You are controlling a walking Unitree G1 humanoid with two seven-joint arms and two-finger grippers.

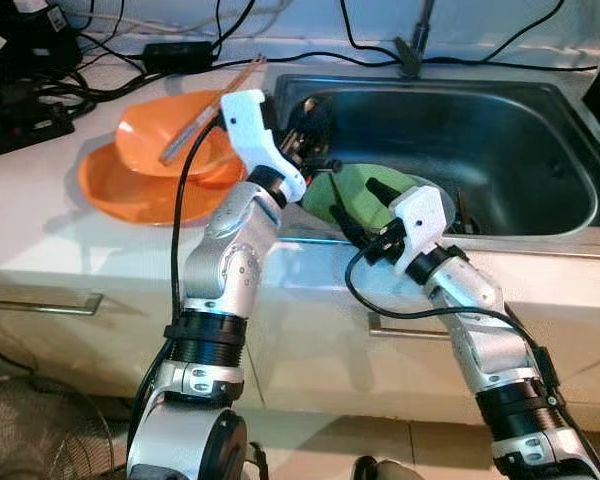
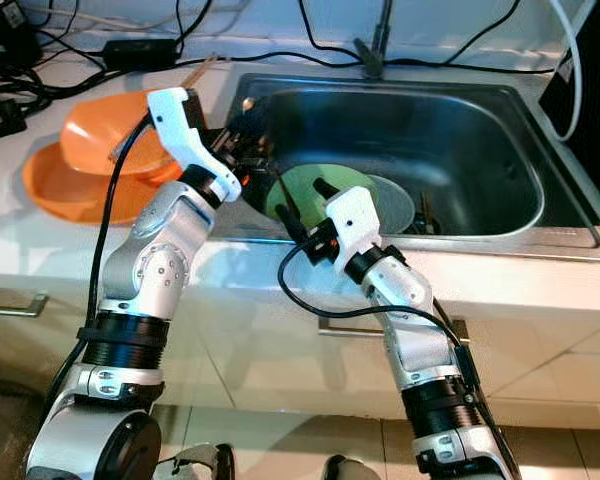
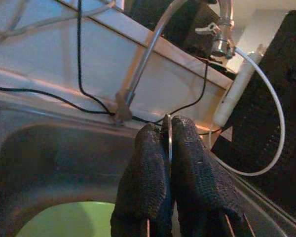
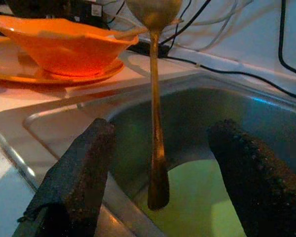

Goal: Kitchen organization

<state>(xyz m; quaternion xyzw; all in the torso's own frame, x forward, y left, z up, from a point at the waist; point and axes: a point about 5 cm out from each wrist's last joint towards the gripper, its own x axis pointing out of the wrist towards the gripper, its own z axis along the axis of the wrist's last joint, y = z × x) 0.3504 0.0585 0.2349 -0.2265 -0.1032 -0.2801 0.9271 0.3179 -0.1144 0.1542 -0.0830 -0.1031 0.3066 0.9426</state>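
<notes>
My left gripper hangs over the sink's left end, shut on a metal spoon. The spoon hangs upright with its bowl at the top and its handle pointing down. In the left wrist view the two fingers pinch its thin edge. My right gripper is open at the sink's front left, over a green plate, and its fingers stand either side of the hanging spoon handle without touching it. An orange bowl sits on an orange plate left of the sink, with chopsticks across it.
The steel sink has a grey plate under the green one and dark utensils at its front. The tap's base stands behind it. Black cables and adapters lie on the counter's back left.
</notes>
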